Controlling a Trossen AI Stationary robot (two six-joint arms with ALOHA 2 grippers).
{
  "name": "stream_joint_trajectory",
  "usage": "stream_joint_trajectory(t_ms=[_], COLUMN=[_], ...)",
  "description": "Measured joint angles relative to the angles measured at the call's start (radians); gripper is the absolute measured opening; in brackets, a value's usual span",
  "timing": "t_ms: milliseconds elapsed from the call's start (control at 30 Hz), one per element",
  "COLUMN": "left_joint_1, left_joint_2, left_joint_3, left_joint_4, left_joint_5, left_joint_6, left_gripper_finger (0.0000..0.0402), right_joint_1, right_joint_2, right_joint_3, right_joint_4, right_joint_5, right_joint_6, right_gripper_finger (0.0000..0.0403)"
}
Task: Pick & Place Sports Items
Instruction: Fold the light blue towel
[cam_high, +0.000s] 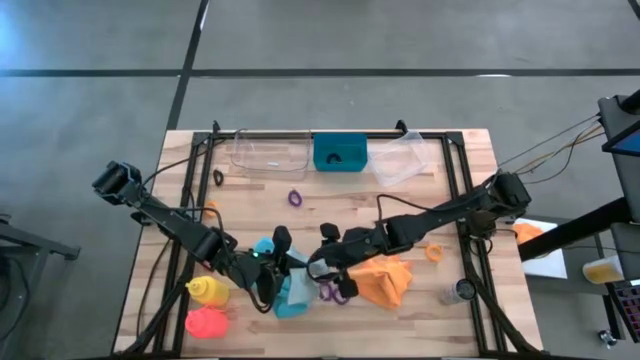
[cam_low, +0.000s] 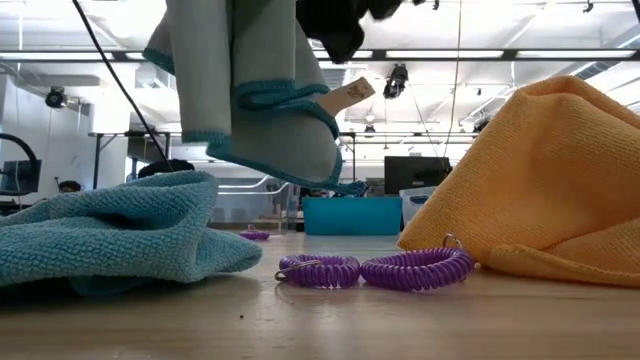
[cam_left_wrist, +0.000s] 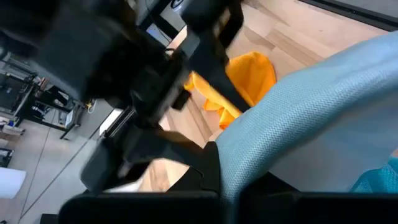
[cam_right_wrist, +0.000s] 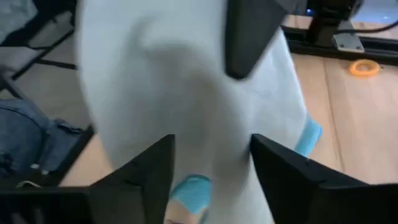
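Observation:
A pale blue cloth with teal edging (cam_low: 250, 90) hangs above the table's near middle, and my left gripper (cam_high: 272, 268) is shut on it. My right gripper (cam_right_wrist: 211, 168) faces it from the right, open, one finger on either side of a hanging fold of the cloth (cam_right_wrist: 205, 112). A teal cloth (cam_low: 100, 245) lies bunched on the table. An orange cloth (cam_high: 385, 280) lies heaped to the right. Two purple rings (cam_low: 375, 270) lie side by side between them. The yellow bottle (cam_high: 208, 290) and the pink-red bottle (cam_high: 207, 322) stand near the left front. My left gripper pinches the pale blue cloth's upper part (cam_left_wrist: 249, 162) between its two fingers, slanting down from the table's left. The cloth hangs slack below the fingers, and its lower edge (cam_low: 300, 180) is clear of the table. My right gripper: I cannot tell whether its fingers (cam_right_wrist: 149, 174) touch the fold.
A teal bin (cam_high: 340, 152) stands at the far edge between two clear trays (cam_high: 270, 152) (cam_high: 405, 160). A purple ring (cam_high: 295, 198) lies in the middle, an orange ring (cam_high: 433, 252) to the right. A small round tin (cam_high: 463, 291) sits near the right front.

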Motion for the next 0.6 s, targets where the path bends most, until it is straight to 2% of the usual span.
stream_joint_trajectory(t_ms=[300,400,533,600], left_joint_1=[0.000,0.000,0.000,0.000], left_joint_2=[0.000,0.000,0.000,0.001], left_joint_3=[0.000,0.000,0.000,0.000], left_joint_4=[-0.001,-0.001,-0.006,-0.013], left_joint_5=[0.000,0.000,0.003,0.004], left_joint_6=[-0.003,-0.003,-0.008,-0.020], left_gripper_finger=[0.0001,0.0001,0.0001,0.0001], right_joint_1=[0.001,0.001,0.001,0.000], right_joint_2=[0.041,0.035,0.028,0.027], right_joint_3=[0.000,0.000,0.000,0.000], right_joint_4=[0.062,0.054,0.028,0.012], right_joint_5=[-0.004,-0.004,-0.002,0.003], right_joint_6=[-0.062,-0.065,-0.073,-0.072], right_gripper_finger=[0.0129,0.0092,0.0022,0.0020])
